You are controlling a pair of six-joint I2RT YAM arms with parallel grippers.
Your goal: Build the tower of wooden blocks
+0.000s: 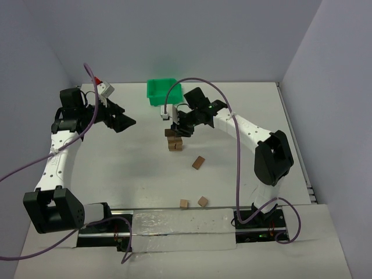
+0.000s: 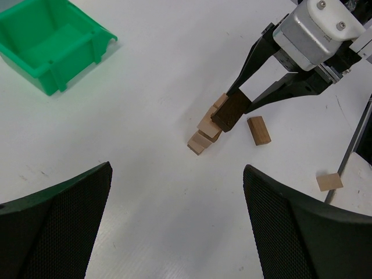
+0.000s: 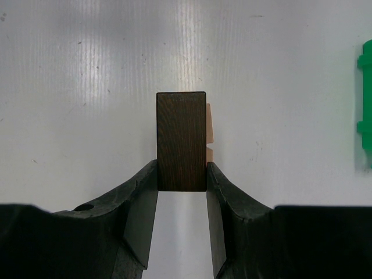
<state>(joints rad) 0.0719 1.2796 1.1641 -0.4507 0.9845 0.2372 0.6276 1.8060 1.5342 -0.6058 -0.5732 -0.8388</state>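
Right claw (image 3: 181,170) holds dark block (image 3: 181,133), perhaps touching tower (image 2: 204,132); left wrist shows more.

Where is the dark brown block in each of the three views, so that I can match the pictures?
Top external: the dark brown block is near the centre, in the right pincer, over the tan stack.
Left wrist: the block is right of centre, in the upper half.
Right wrist: the block is in the centre.
Shared landmark: the green bin, at upper left in the left wrist view and at the right edge in the right wrist view.
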